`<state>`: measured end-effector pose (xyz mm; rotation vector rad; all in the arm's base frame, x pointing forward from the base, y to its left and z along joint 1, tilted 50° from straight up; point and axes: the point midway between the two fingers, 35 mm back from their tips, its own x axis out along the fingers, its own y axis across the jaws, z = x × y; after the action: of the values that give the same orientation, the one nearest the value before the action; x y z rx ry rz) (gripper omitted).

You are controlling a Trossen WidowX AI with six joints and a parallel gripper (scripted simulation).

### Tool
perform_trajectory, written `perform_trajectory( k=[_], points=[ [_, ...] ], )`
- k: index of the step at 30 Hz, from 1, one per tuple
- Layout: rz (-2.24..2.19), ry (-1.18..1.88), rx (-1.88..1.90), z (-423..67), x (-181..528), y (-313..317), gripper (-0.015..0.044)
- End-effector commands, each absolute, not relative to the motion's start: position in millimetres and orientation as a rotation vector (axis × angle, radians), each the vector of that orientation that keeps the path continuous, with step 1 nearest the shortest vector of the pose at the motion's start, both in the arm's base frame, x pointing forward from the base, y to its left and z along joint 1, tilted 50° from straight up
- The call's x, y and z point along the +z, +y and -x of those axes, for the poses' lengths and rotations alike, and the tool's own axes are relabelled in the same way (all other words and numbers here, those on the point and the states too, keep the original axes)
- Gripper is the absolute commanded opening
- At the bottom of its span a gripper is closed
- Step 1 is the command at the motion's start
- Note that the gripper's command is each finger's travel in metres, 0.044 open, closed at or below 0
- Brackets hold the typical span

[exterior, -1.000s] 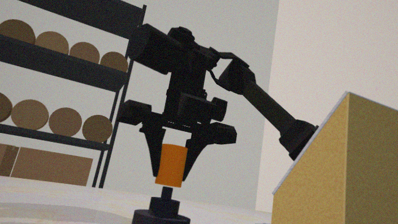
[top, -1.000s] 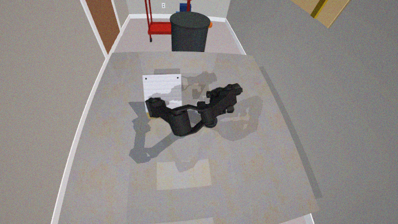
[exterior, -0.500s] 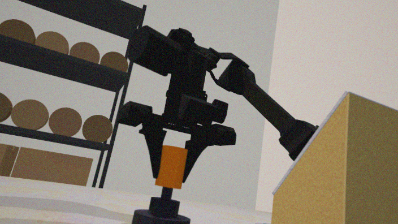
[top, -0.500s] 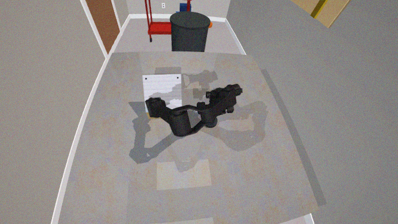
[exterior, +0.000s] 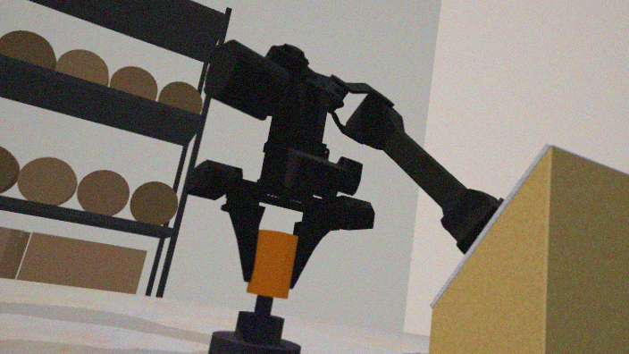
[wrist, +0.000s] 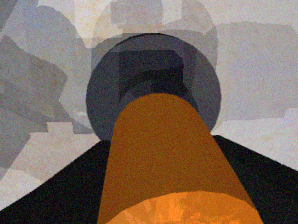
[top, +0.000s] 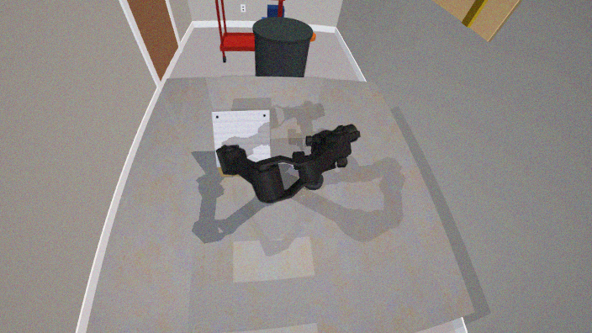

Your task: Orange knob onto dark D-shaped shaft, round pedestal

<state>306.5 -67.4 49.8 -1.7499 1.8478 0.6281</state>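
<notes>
Exterior view: my black parallel-jaw gripper (exterior: pixel 272 282) clamps the orange cylindrical knob (exterior: pixel 272 264) atop the dark D-shaped shaft (exterior: pixel 264 305). Seating step; next, I'd rotate, then press down.

No readable text, label, brand, number or sign shows in any view. The white rectangular sheet (top: pixel 240 130) on the sloped face of the yellow block may carry faint lines, too blurred to read.
</notes>
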Motion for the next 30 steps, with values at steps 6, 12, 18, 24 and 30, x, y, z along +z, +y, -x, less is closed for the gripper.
perform_trajectory(
  k=[6,12,18,24,30],
  points=[
    [1.823,1.841,0.742,-308.0,52.0,-64.8,0.0000],
    [1.881,1.834,0.842,-308.1,49.9,-67.0,0.0000],
    [1.881,1.834,0.842,-307.2,49.3,-68.2,0.0000],
    [1.881,1.834,0.842,-307.3,49.1,-68.8,0.0000],
    [1.889,1.833,0.856,-307.3,48.8,-69.1,0.0000]
  ],
)
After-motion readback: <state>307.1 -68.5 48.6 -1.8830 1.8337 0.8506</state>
